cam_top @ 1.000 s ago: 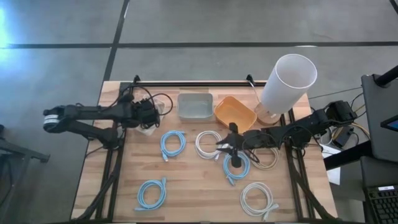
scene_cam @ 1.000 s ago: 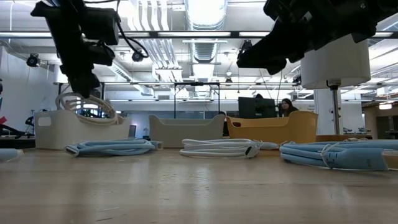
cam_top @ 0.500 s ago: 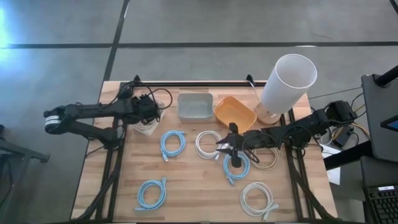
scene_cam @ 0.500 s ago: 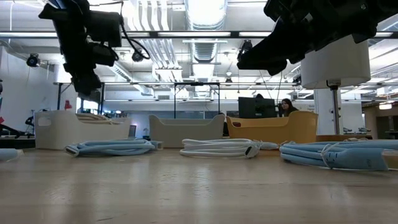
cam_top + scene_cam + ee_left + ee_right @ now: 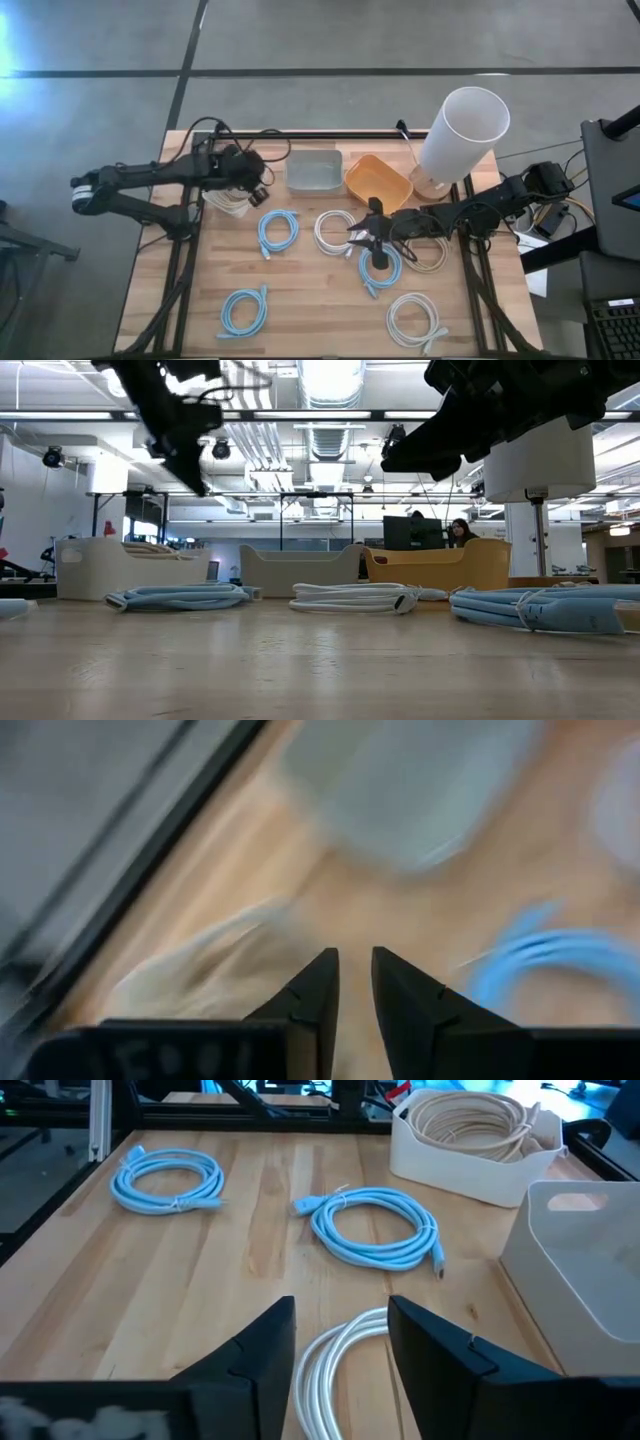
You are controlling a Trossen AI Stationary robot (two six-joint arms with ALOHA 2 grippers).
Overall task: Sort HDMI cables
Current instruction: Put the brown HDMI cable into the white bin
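Note:
My left gripper (image 5: 260, 188) (image 5: 355, 982) hangs narrowly open in the air just right of the white bin (image 5: 228, 200) (image 5: 130, 565). A beige coil (image 5: 480, 1120) lies in that bin. My right gripper (image 5: 353, 236) (image 5: 340, 1330) hovers open above a white coil (image 5: 333, 232) (image 5: 335, 1370) and touches nothing. Three light blue coils (image 5: 278, 230) (image 5: 245, 308) (image 5: 380, 268), another white coil (image 5: 413, 318) and a beige coil (image 5: 432, 252) lie flat on the table.
A grey bin (image 5: 315, 170) and an orange bin (image 5: 378, 180) stand along the far edge, right of the white bin. A tall white cylinder (image 5: 460, 130) stands at the far right corner. Bare wood shows at the near middle (image 5: 170, 290).
My left gripper let go of the beige coil, which dropped into the white bin and now lies there. The gripper then rose and swung toward the table's right, toward the grey bin. My right arm kept still.

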